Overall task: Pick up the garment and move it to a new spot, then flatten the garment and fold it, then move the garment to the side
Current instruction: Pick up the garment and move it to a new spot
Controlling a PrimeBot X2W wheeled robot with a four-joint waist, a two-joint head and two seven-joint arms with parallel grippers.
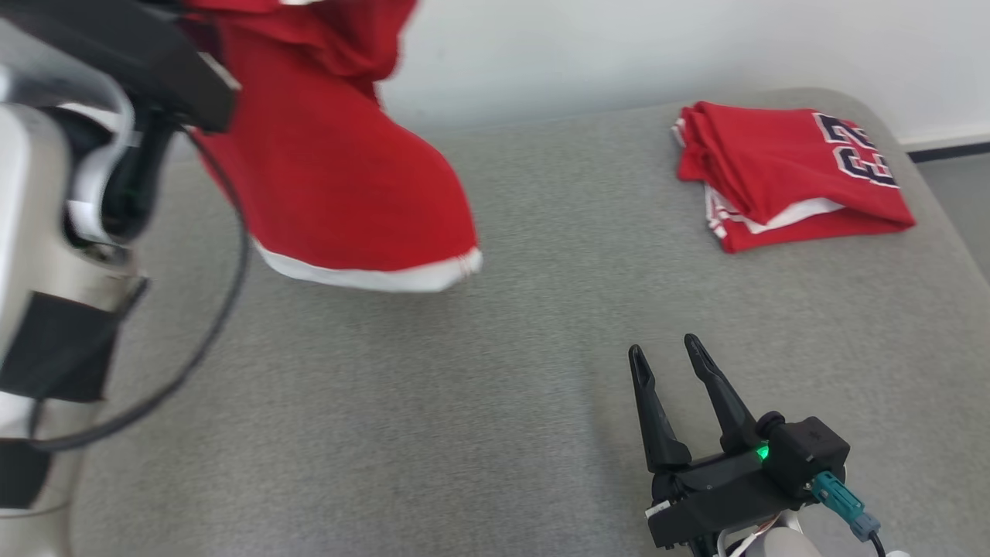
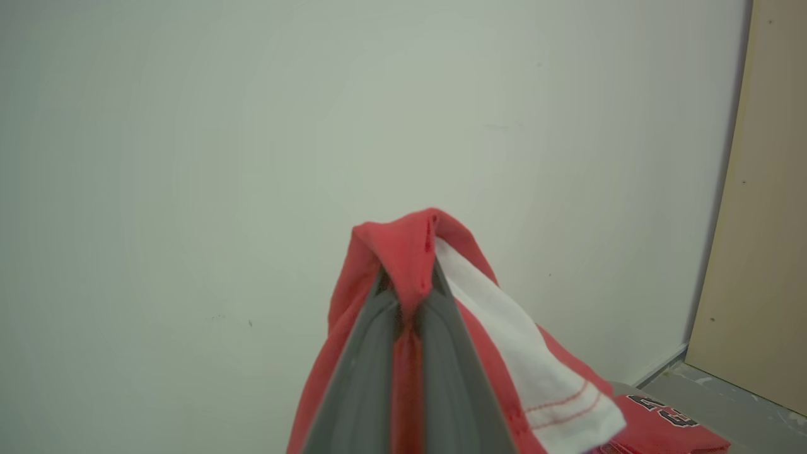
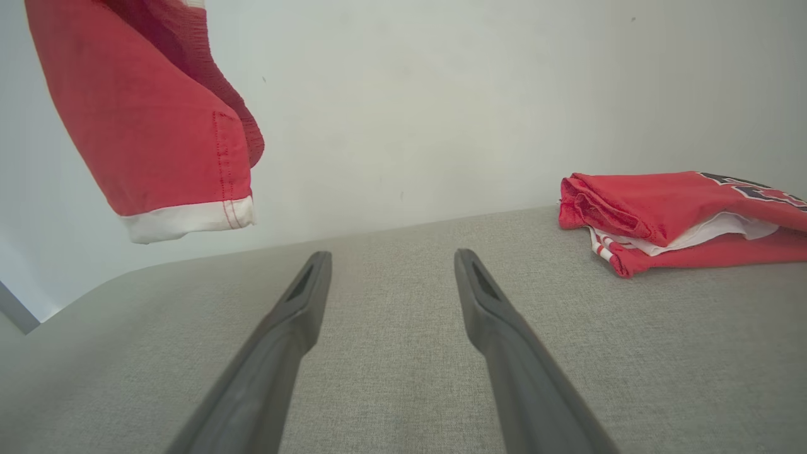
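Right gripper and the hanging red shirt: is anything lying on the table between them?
Nothing. The grey table is bare between the right gripper and the hanging shirt, as the head view shows.

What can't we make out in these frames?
- Head view: garment top cut off by the upper edge; left arm covers the grip; hem blurred.
- Left wrist view: left gripper shut on the garment; the hanging part runs off the bottom edge.
- Right wrist view: number on the folded jersey cut by the right edge.
- Which side of the garment faces us: cannot tell.
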